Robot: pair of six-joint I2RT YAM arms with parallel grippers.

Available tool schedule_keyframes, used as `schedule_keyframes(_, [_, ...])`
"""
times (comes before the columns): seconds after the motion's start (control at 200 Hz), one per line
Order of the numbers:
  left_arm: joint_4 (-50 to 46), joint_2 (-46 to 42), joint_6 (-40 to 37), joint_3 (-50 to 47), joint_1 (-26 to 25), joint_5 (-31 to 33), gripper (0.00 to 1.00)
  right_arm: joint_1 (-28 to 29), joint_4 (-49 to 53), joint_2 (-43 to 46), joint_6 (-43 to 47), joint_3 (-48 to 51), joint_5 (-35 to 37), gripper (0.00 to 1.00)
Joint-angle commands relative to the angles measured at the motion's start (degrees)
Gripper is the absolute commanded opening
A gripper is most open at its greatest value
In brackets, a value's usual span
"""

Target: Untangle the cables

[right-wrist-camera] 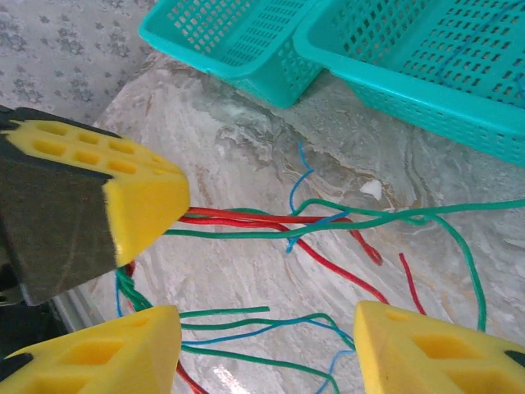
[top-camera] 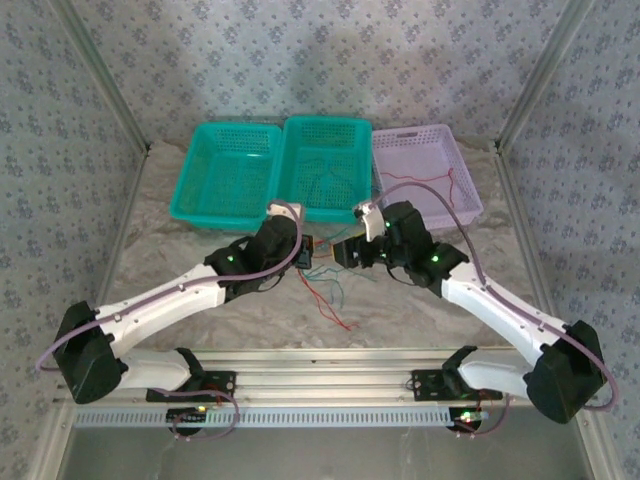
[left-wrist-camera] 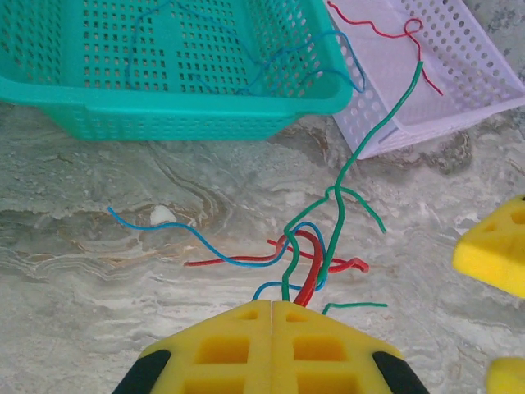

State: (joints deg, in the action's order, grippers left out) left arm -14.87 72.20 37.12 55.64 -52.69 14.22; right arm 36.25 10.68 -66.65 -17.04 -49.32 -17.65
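Observation:
The cables [left-wrist-camera: 310, 246] are a tangle of red, blue and green wires on the marble table between the two arms, also visible from above [top-camera: 335, 295]. My left gripper [left-wrist-camera: 271, 305] is shut on the bundle, and red, green and blue strands fan out of its yellow pads. One green strand [left-wrist-camera: 406, 103] rises toward the lilac basket. My right gripper [right-wrist-camera: 267, 328] is open just opposite. Green and blue strands [right-wrist-camera: 246, 316] cross the gap between its yellow fingers [right-wrist-camera: 115, 353]. From above, the left gripper [top-camera: 308, 256] and the right gripper [top-camera: 346, 252] nearly meet.
Two teal baskets [top-camera: 190, 205] [top-camera: 300, 210] and a lilac basket [top-camera: 470, 205] line the back of the table. Blue wires [left-wrist-camera: 271, 66] lie in the middle teal basket and a red wire [left-wrist-camera: 385, 29] lies in the lilac one. Patterned walls close in the sides.

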Motion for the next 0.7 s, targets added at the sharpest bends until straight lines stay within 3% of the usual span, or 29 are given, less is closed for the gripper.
schedule_keyframes(0.0, [0.3, -0.9, 1.4, 2.0, -0.7, -2.0, 0.00, -0.3, -2.2, -0.1, 2.1, 1.9, 2.0, 0.59])
schedule_keyframes(0.405, [-0.6, -5.2, 2.8, 1.3, -1.2, -1.9, 0.00, 3.0, -4.6, -6.5, 3.2, 3.3, 3.8, 0.56])
schedule_keyframes(0.565, [0.2, -5.9, 3.5, 1.0, -1.2, -2.6, 0.00, 3.3, -5.2, -7.2, 2.3, 3.6, 4.7, 0.30])
schedule_keyframes(0.7, [0.4, -6.9, 4.0, 0.1, -1.2, -2.7, 0.00, 3.1, -5.2, -5.5, 2.2, 3.9, 7.7, 0.14])
